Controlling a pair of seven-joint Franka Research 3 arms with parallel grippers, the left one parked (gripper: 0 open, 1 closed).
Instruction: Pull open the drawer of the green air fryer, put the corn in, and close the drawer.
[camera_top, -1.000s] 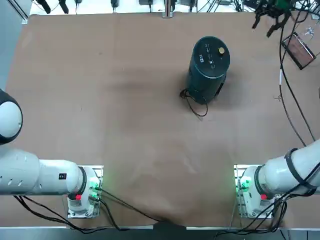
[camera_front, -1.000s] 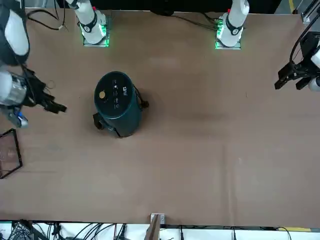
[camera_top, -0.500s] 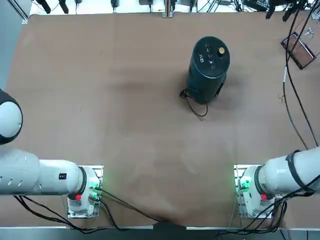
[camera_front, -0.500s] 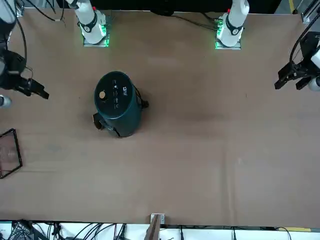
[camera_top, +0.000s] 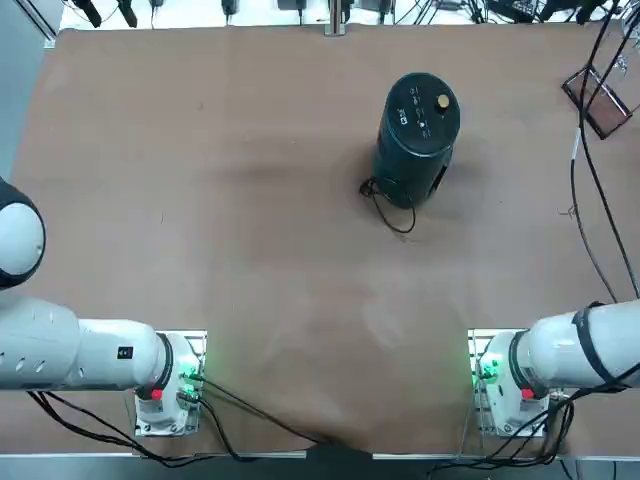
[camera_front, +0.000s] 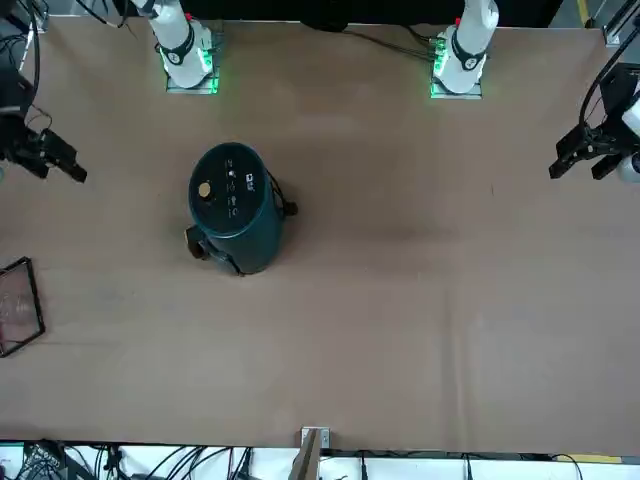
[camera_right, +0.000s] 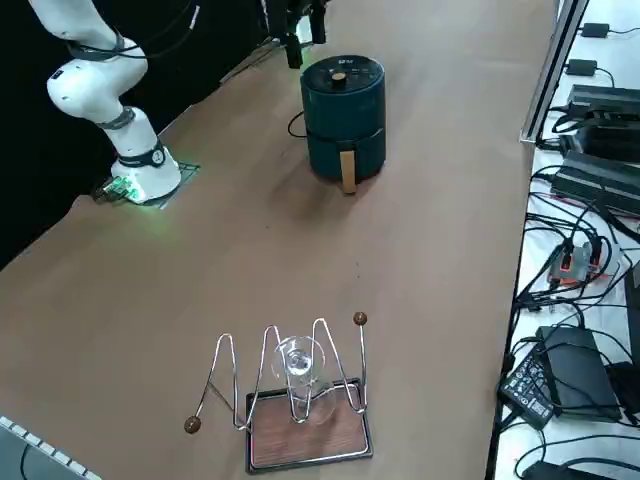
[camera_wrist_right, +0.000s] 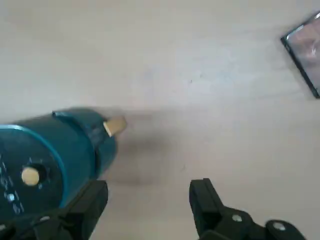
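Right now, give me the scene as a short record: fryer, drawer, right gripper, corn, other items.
air fryer: dark green cylinder, upright on the table, gold knob on top
cord: black cord, loosely looped beside the fryer
drawer: closed, light wooden handle facing the robot's right side
right gripper: open, empty, above the table
corn: not seen in any view
other items: dark-framed tray near the table's right side, with a curved metal rack and a clear glass
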